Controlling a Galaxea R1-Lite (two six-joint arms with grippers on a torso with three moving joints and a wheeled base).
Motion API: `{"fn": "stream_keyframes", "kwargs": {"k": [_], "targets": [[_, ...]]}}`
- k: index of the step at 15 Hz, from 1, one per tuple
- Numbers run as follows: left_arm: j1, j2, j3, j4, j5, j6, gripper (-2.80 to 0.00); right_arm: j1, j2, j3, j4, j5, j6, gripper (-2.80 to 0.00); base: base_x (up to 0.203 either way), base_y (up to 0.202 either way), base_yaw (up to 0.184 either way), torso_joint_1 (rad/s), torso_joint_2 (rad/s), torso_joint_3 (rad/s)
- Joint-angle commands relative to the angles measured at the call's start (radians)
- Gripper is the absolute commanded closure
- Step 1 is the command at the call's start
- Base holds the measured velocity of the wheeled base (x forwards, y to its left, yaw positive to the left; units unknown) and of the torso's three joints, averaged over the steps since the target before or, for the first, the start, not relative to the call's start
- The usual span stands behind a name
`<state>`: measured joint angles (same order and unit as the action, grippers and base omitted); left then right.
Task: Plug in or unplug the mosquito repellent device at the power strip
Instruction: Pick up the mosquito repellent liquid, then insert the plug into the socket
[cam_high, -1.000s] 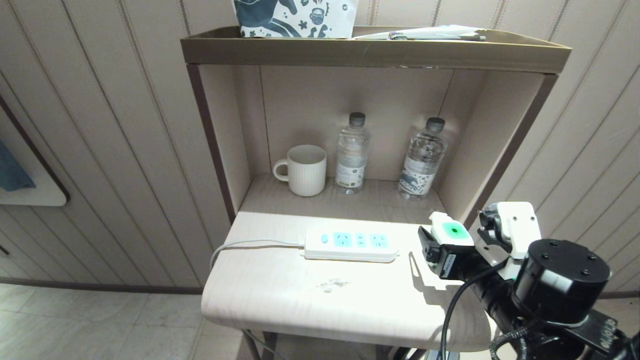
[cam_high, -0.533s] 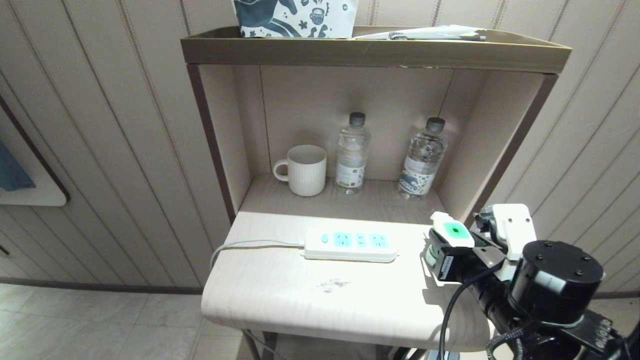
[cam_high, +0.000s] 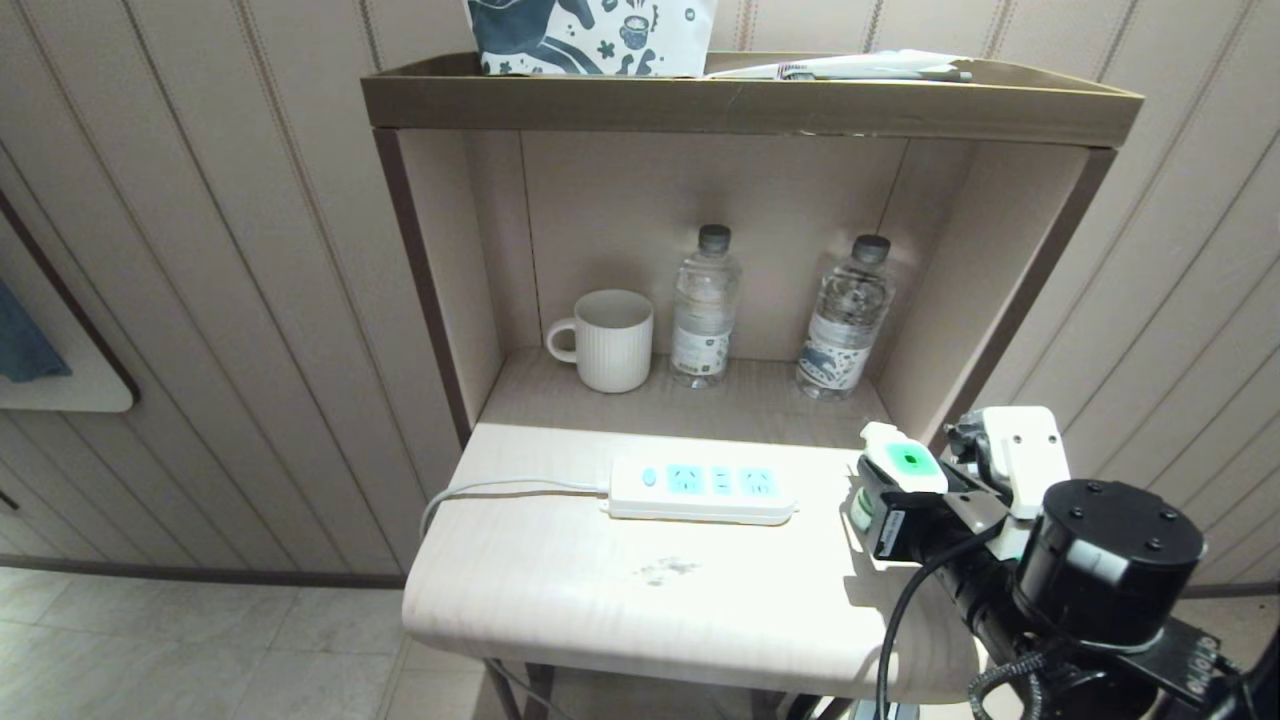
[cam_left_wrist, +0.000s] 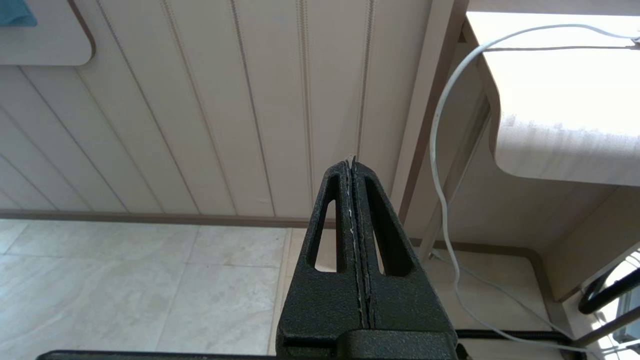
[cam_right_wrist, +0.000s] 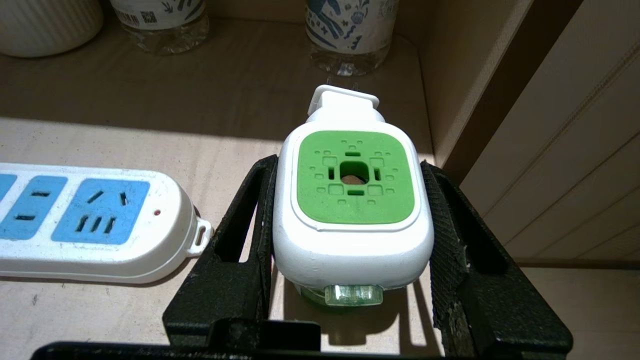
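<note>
The right gripper (cam_right_wrist: 350, 220) pinches the mosquito repellent device (cam_right_wrist: 352, 200) by its white sides, green top up – at the counter's (cam_high: 600, 590) right end, unplugged, just beside the power strip (cam_high: 700, 490). The left gripper (cam_left_wrist: 353, 165) hangs pressed together beside the counter.

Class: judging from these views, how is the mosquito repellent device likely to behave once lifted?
The device is probably stiff and light: a small hard shell. Its smooth rounded sides may slip between the right gripper fingers. Its bottle hangs below, so it might tilt.
</note>
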<state>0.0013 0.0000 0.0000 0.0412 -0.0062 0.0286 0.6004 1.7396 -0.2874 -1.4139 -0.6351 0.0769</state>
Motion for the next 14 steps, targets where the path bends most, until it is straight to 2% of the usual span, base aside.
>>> {"fn": "stream_keyframes", "kwargs": {"k": [1, 3, 5, 7, 9, 12, 14], "targets": [[0.0, 0.0, 0.0, 0.0, 0.0, 0.001, 0.0, 0.001, -0.04, -0.011, -0.006, -0.005, -0.039, 0.0, 0.0, 0.0, 0.0, 0.0, 0.0, 0.0], [0.0, 0.0, 0.0, 0.0, 0.0, 0.001, 0.0, 0.005, -0.098, -0.016, 0.003, -0.013, -0.132, 0.0, 0.0, 0.0, 0.0, 0.0, 0.0, 0.0], [0.0, 0.0, 0.0, 0.0, 0.0, 0.001, 0.0, 0.011, -0.17, -0.032, 0.053, -0.029, -0.162, 0.0, 0.0, 0.0, 0.0, 0.0, 0.0, 0.0], [0.0, 0.0, 0.0, 0.0, 0.0, 0.001, 0.0, 0.016, -0.285, -0.072, 0.208, -0.05, -0.171, 0.0, 0.0, 0.0, 0.0, 0.0, 0.0, 0.0], [0.0, 0.0, 0.0, 0.0, 0.0, 0.001, 0.0, 0.024, -0.446, -0.135, 0.444, -0.056, -0.174, 0.0, 0.0, 0.0, 0.0, 0.0, 0.0, 0.0], [0.0, 0.0, 0.0, 0.0, 0.0, 0.001, 0.0, 0.062, -0.665, -0.3, 0.999, -0.058, -0.161, 0.0, 0.0, 0.0, 0.0, 0.0, 0.0, 0.0], [0.0, 0.0, 0.0, 0.0, 0.0, 0.001, 0.0, 0.098, -0.749, -0.425, 1.331, -0.057, -0.1, 0.0, 0.0, 0.0, 0.0, 0.0, 0.0, 0.0]]}}
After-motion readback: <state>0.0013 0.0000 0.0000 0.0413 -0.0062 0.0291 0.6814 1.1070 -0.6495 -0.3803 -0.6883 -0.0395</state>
